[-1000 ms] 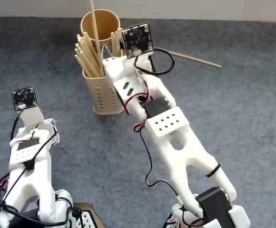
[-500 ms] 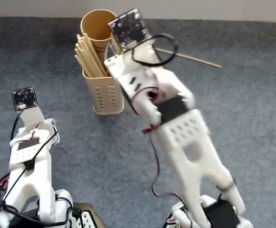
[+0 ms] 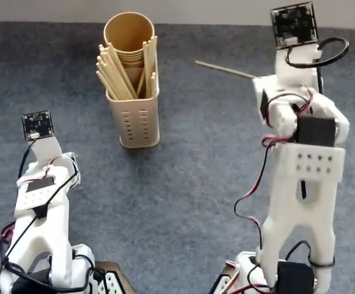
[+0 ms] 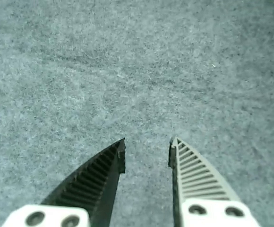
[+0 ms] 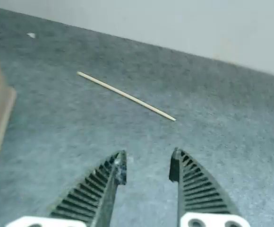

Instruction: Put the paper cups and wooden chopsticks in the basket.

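grey carpet (image 3: pixel 183 184) covers the table (short pile); a pale wall (image 5: pixel 184 23) rises behind.

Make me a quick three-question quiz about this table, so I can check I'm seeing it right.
1. True or false: the paper cups stand in the basket.
2. Where does the loose chopstick lie? A) in the basket B) on the grey surface, ahead of the right gripper C) across the cups
3. Fill in: the left gripper is ____ (open/shut).
Key: 1 true; 2 B; 3 open.
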Robot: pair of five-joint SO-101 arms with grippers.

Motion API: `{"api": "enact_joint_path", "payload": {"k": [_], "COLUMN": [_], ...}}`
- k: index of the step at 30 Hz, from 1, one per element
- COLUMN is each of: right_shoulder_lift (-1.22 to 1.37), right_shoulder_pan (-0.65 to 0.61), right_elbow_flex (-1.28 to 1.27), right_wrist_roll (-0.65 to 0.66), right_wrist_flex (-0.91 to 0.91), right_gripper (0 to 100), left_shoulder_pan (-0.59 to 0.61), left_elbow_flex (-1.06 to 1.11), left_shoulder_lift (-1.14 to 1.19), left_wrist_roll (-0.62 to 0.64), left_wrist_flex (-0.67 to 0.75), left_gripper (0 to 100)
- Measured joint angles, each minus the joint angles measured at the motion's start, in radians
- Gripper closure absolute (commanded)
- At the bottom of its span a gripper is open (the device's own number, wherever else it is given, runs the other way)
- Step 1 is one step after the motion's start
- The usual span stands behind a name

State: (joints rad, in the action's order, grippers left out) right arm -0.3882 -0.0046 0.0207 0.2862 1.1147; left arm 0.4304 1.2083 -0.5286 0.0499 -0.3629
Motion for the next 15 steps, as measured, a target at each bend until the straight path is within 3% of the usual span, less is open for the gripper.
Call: {"api": "enact_joint_path", "payload": {"k": [4,8,15], "right_shoulder_lift": [0.071,0.256,0.741], "right_shoulder_pan": [0.02,0.003,0.058], "right_elbow_flex": [-0.224,-0.258,0.061], "right_wrist_roll": [0.049,0.064,-0.166], "right_wrist_flex": [-0.333,-0.548,-0.795], "right_gripper": [83.7,83.7,83.7], "left_shoulder_pan": [-0.003,-0.003,-0.023], "left_elbow_flex": [0.009,0.012,0.012], "left_shoulder_lift": [0.0,0.0,0.0], "left_wrist_roll": [0.0,0.0,0.0], "left_wrist_flex": [0.0,0.0,0.0], "left_gripper": [82,82,82]}}
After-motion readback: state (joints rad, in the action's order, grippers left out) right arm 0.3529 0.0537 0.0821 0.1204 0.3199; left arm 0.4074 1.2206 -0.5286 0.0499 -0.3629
